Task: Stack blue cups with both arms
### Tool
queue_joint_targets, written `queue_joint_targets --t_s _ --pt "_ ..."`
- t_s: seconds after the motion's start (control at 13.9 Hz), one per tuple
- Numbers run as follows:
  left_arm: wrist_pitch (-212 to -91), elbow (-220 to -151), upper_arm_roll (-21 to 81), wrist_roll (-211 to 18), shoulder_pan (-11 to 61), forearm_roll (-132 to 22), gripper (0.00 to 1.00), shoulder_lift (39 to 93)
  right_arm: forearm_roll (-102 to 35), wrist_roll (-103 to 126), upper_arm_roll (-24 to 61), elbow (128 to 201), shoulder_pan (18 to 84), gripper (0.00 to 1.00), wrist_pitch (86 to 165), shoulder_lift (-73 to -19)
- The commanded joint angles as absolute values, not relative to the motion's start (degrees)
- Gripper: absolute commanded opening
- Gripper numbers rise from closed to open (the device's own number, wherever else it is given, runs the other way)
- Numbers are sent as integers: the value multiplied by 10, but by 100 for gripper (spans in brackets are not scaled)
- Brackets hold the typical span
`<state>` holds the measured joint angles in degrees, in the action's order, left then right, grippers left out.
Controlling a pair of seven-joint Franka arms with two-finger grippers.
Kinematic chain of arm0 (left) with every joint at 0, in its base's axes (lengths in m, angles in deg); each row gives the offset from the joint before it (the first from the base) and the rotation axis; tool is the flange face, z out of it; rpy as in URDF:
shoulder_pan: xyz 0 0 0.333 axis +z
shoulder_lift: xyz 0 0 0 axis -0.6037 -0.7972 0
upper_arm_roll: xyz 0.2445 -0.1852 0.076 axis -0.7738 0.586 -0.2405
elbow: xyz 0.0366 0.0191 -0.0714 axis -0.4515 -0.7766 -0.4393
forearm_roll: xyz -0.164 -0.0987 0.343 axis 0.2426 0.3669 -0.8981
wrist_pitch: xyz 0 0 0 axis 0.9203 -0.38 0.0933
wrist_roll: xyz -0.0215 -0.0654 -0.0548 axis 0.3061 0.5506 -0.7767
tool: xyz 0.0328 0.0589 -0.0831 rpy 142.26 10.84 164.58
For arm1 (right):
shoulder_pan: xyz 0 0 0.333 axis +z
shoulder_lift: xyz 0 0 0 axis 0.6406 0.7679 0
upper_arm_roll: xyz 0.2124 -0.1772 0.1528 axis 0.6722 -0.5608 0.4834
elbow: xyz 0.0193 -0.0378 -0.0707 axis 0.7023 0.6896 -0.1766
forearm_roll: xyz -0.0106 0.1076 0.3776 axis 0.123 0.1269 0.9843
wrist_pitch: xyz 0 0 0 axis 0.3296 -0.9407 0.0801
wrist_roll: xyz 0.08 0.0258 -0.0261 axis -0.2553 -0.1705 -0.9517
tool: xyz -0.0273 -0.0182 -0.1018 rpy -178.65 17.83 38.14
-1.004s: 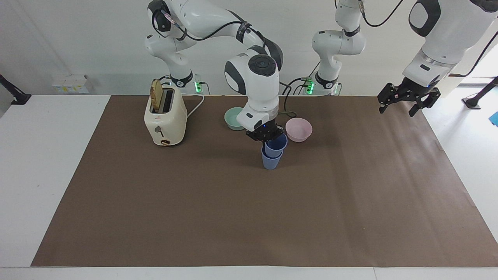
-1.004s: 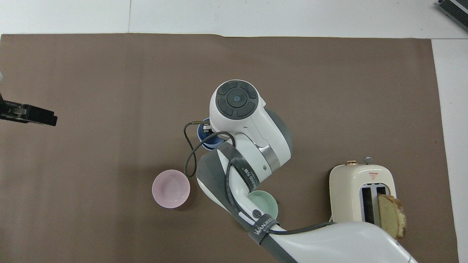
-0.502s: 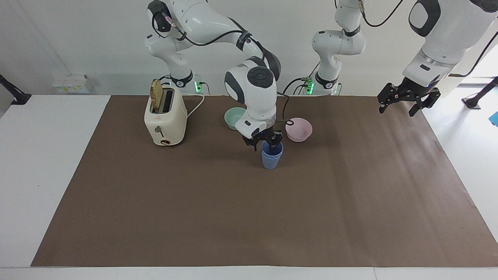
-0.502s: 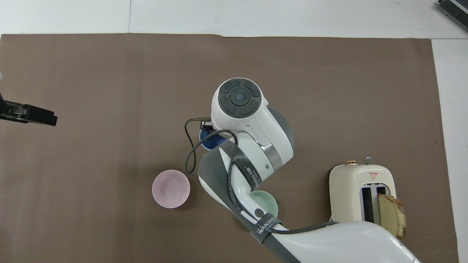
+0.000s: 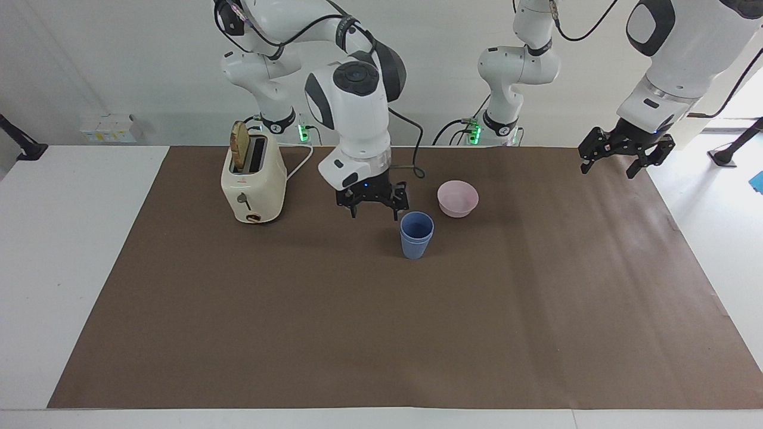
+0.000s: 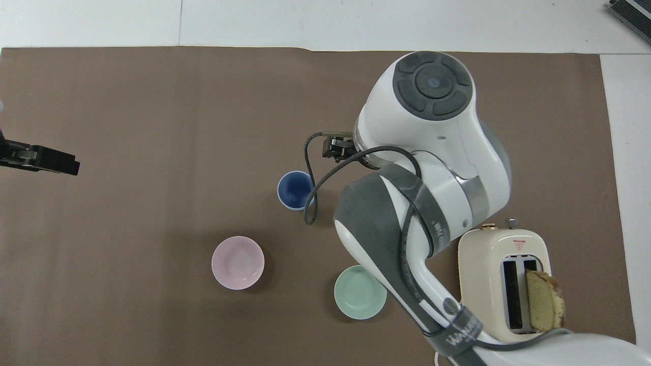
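The two small blue plastic cups (image 5: pixel 416 235) stand upright, one nested in the other, near the middle of the brown-covered worktop (image 5: pixel 381 333). The pink round bowl (image 5: pixel 458 198) sits nearer to the robots than the cups, toward the left arm's end. The teal round bowl (image 6: pixel 360 292) sits beside the pink bowl, toward the right arm's end. The cream two-slot toaster (image 5: pixel 253 186) stands near the right arm's end, with a slice of bread (image 5: pixel 239 146) upright in one slot. The right gripper (image 5: pixel 372 204) hangs above the worktop between the toaster and the cups, apart from both. The left gripper (image 5: pixel 626 156) hangs over the worktop's edge at the left arm's end.
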<state>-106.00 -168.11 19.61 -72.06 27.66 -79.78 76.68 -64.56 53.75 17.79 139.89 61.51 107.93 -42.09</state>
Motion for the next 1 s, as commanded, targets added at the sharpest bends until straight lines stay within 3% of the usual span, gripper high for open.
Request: queue_joint_targets --t_s 0.0,0.29,0.93 --pt "-1050 -1670 201 -717 283 -810 100 763 -659 467 178 1384 582 100 1027 -439" --pt "-1049 -1670 201 -720 282 -809 100 764 -657 377 179 1389 522 100 987 -495" --pt "-1045 -1669 201 -719 282 -809 100 767 -662 280 173 1388 451 100 915 -552"
